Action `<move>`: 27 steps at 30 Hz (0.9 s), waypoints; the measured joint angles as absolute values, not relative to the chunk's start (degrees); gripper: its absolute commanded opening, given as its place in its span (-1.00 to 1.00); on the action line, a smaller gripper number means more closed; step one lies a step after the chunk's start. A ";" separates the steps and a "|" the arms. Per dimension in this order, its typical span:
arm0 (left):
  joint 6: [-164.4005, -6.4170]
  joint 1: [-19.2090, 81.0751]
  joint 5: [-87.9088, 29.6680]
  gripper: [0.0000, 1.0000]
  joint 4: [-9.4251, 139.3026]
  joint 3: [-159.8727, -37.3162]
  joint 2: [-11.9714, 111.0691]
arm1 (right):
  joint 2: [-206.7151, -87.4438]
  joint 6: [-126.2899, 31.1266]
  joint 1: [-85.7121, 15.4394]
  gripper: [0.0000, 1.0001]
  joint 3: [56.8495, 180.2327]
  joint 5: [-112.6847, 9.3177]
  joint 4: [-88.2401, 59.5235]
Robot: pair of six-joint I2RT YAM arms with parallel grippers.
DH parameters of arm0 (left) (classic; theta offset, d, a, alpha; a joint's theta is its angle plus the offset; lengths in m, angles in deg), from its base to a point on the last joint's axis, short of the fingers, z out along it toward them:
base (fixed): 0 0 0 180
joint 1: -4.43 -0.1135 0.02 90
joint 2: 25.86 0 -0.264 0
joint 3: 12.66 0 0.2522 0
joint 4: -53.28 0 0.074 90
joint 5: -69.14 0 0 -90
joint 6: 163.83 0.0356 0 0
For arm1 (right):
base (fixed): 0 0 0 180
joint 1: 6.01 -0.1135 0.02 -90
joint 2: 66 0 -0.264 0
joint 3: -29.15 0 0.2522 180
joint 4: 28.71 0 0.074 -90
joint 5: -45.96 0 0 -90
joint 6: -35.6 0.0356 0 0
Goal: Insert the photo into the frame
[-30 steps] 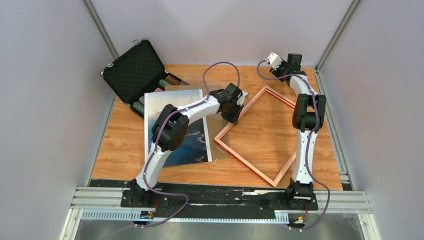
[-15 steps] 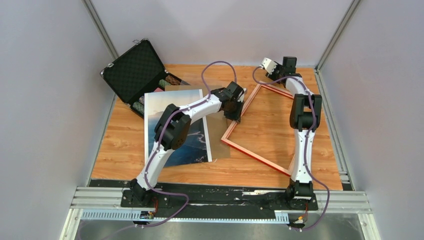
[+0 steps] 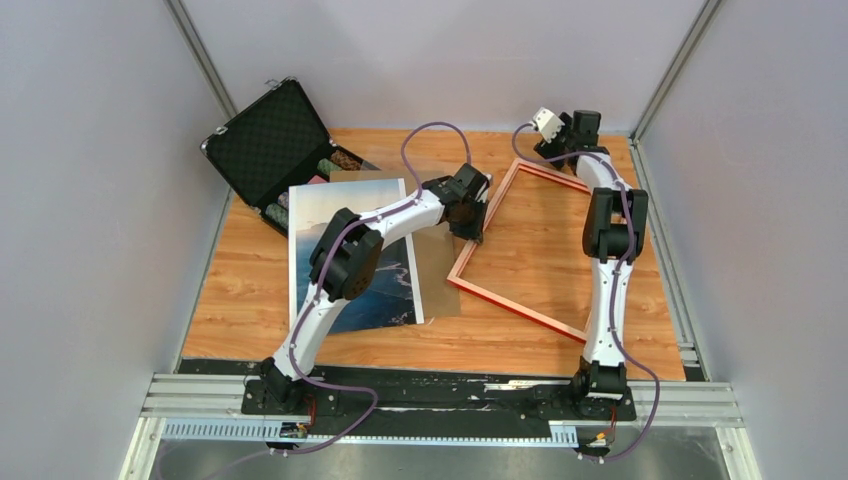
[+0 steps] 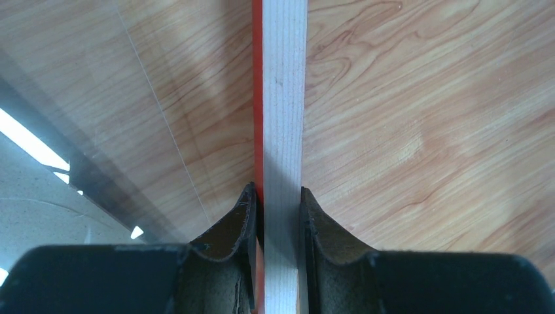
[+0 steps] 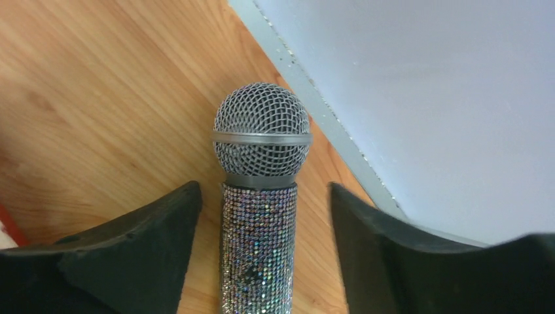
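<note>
The frame (image 3: 515,308) lies flat on the right half of the table. My left gripper (image 3: 470,228) is shut on that rail. In the left wrist view the pads (image 4: 243,212) press both sides of the pale wood edge of the frame (image 4: 285,98), with the glass pane to its left. The photo (image 3: 325,210), sea and cliffs face up, lies flat at the left, partly under my left arm. My right gripper (image 3: 560,138) is at the back right corner. It is open (image 5: 262,190), astride a rhinestone microphone (image 5: 262,131) without touching it.
A brown backing board (image 3: 437,275) lies under the photo's right side, next to the frame. An open black foam-lined case (image 3: 268,140) holding chips (image 3: 340,160) sits at the back left. The grey wall and its metal rail (image 5: 327,131) run just behind the microphone.
The frame turned counter-clockwise while lying flat on the table. The right gripper shifted slightly at the back corner.
</note>
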State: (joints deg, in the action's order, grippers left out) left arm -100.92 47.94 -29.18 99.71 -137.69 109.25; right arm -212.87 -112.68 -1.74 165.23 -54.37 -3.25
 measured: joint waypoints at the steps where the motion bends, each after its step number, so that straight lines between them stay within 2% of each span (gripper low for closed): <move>1: -101.55 48.03 -29.09 -1.00 99.38 -137.56 109.25 | -212.80 -111.80 -1.65 0.58 165.29 -54.41 -3.62; 5: -103.70 48.36 -28.50 -1.00 98.75 -137.36 109.25 | -211.84 -108.22 -1.30 0.72 164.92 -54.61 -3.40; 18: -111.08 51.44 -27.54 -0.99 92.52 -132.64 107.66 | -193.59 -96.68 -1.32 0.75 147.85 -57.98 -1.92; 27: -112.55 56.03 -27.25 -0.51 89.17 -125.54 103.68 | -180.43 -92.09 -1.30 0.75 134.87 -60.01 -1.83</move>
State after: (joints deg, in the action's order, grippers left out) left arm -112.55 56.03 -27.25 89.17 -125.54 103.68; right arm -180.43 -92.09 -1.30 134.87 -60.01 -1.83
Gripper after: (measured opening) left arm 0.274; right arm 0.873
